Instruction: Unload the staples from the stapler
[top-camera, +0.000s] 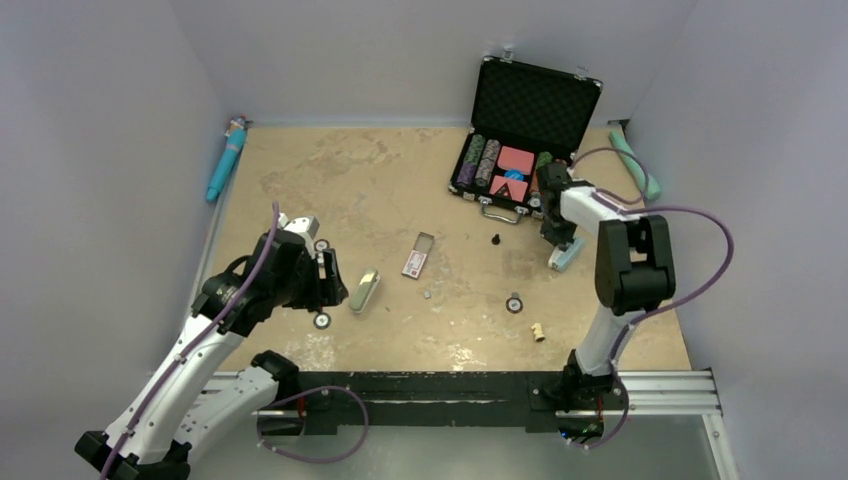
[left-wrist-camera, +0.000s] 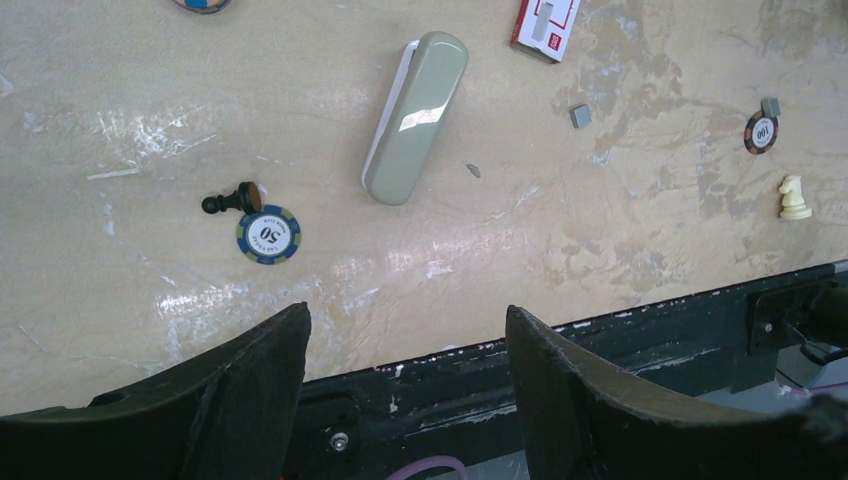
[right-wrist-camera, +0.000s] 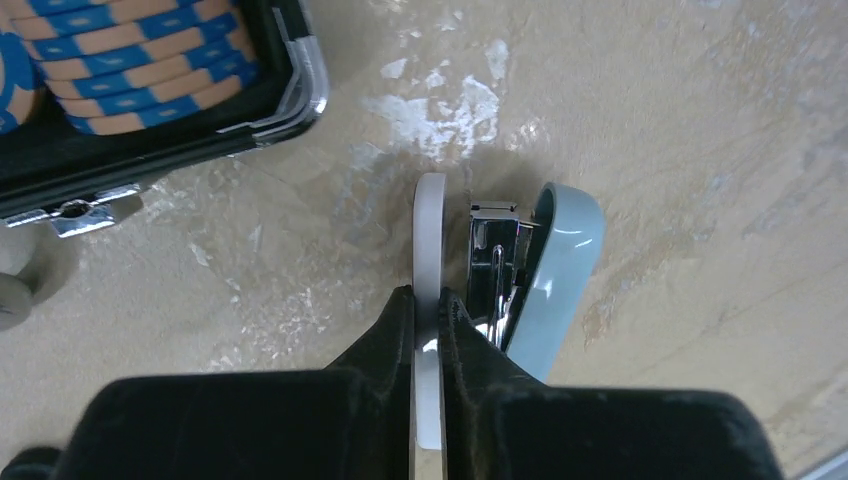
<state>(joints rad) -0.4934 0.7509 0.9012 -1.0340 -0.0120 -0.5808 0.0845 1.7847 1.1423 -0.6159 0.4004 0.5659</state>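
Stapler (right-wrist-camera: 560, 270): on the surface (right-wrist-camera: 700, 120) at the right, near the poker chip case (right-wrist-camera: 300, 70). It is splayed open, with the pale-blue cover swung aside and the metal magazine exposed.
Right end effector (right-wrist-camera: 428, 300): closed tight, pinching the thin edge of the stapler's white base plate.
Staples (left-wrist-camera: 581, 116): a tiny grey bit on the surface near the red-and-white box (left-wrist-camera: 545, 25). I cannot tell whether more sit in the magazine.
Left end effector (left-wrist-camera: 406, 318): fingers wide apart, holding nothing, above the near edge, with another, grey-green stapler ahead.

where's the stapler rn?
The stapler is on the right side of the table in the top view, just in front of the open black case, its white base pinched by the right gripper.
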